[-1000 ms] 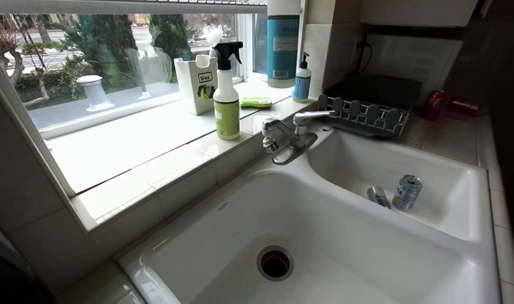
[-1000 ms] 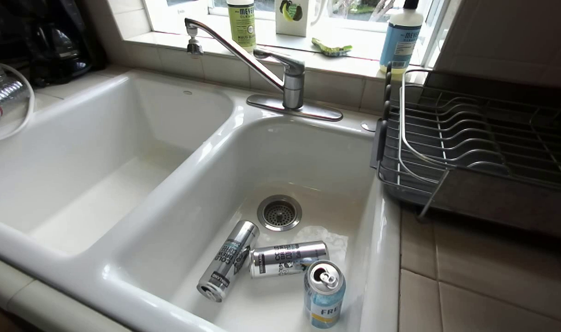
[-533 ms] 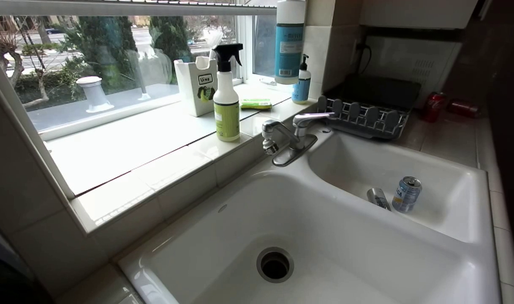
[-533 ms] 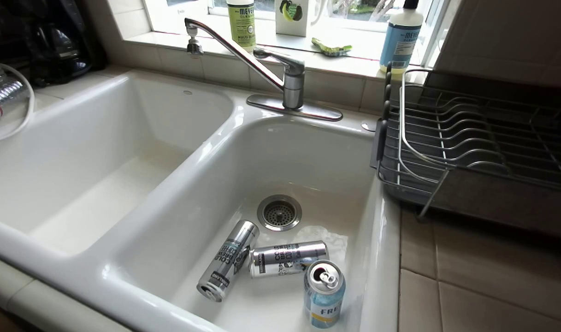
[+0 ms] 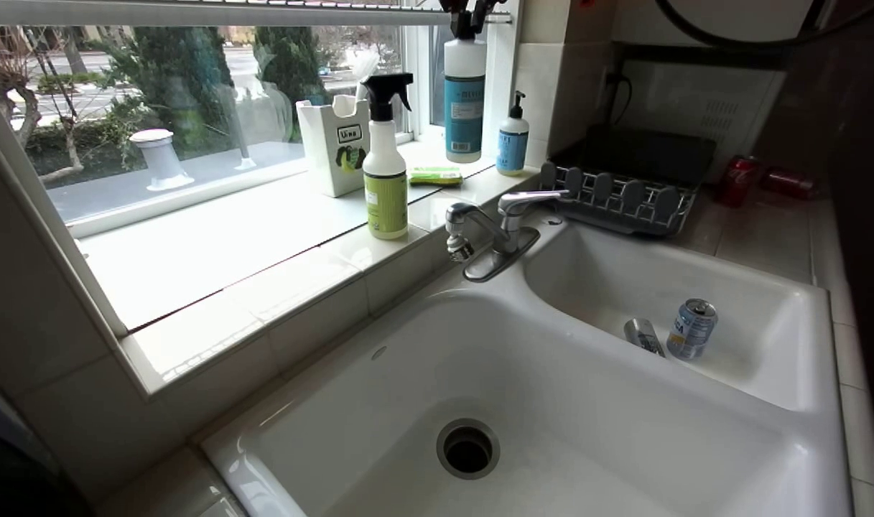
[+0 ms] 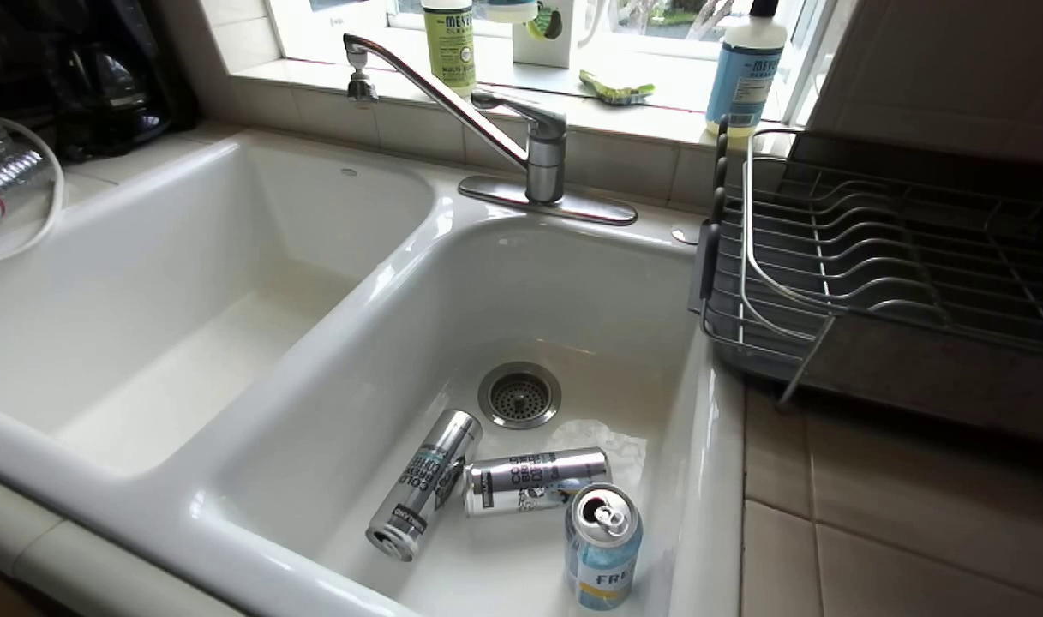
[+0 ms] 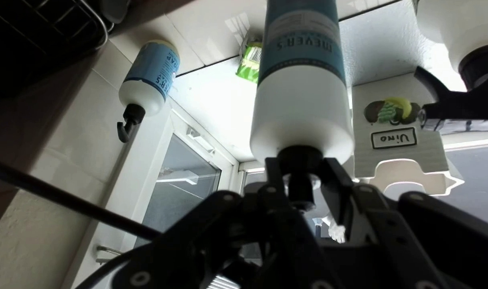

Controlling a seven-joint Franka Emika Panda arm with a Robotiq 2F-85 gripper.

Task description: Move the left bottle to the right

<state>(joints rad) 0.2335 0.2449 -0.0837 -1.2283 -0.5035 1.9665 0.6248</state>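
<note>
In an exterior view, farthest left and lower than the claw (image 5: 468, 18), we find the white box (image 5: 325, 154) marked Vino; nearer, also lower left, the yellow-green spray bottle (image 5: 386, 190) stands on the counter (image 5: 300, 276). Next comes the teal-blue bottle (image 5: 465, 108), upright directly beneath the claw, whose fingers (image 7: 273, 170) sit pressed on either side of its black top (image 7: 300, 155). To the claw's lower right we see the smaller blue pump bottle (image 5: 512, 149), then the dish rack (image 5: 633, 195).

We judge the task about midway. The grip is made and the lift looks done, since the bottle's base (image 6: 512, 13) hangs clear of the counter in an exterior view. Still to come, as we read it, are carrying it slightly to the left, setting it down upright and letting go. We cannot tell which exact spot is meant.
</note>
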